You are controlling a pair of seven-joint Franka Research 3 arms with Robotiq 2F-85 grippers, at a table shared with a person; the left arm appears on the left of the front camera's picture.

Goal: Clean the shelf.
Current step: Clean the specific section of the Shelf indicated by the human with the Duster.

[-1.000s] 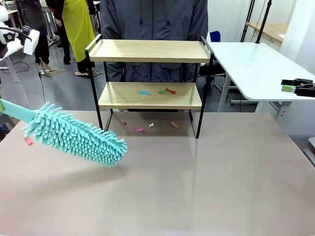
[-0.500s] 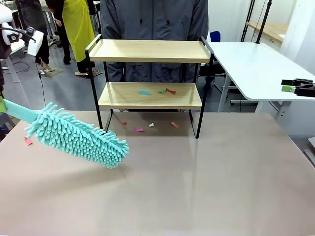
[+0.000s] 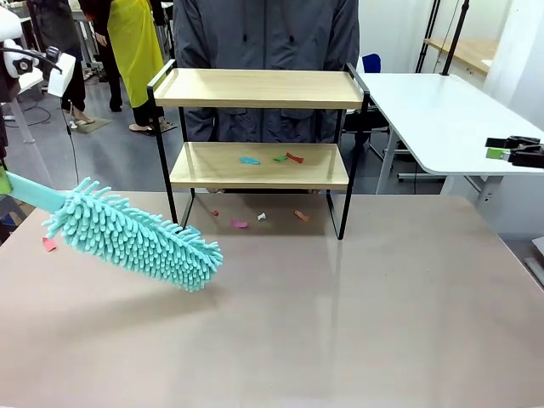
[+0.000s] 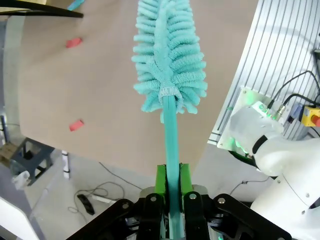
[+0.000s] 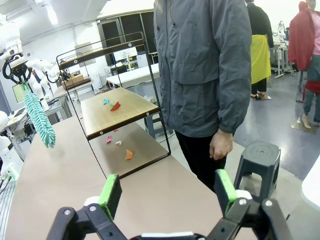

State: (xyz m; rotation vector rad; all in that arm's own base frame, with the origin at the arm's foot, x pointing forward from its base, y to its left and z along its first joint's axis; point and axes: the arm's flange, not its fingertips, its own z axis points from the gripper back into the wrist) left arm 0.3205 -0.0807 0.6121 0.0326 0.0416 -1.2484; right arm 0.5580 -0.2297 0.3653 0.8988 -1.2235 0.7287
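The left jaws are clamped tight on the handle of the teal duster [image 3: 132, 242]. It hangs over the left side of the worktop [image 3: 357, 323] with its head tilted down toward the shelf [image 3: 255, 87] but well short of it. The shelf sits far-middle, right in front of the person [image 3: 263, 34]. The right jaws are wide open and holding nothing.

My take on doing this bit well: bring the head up level with the lower board, go in from the near side between the black uprights, then sweep sideways so the coloured scraps [image 3: 286, 157] get pushed off instead of mashed in. Mind the side rails, I reckon they'd snag the fluff.

The front view gives you the gap from duster to shelf, plus a few bits [image 3: 240, 223] on the worktop underneath. The left wrist view gives the grip itself, with the green pads [image 4: 161, 175] squeezing the handle. The right wrist view catches the shelf side-on and the person's hand [image 5: 220, 145] hanging beside it.
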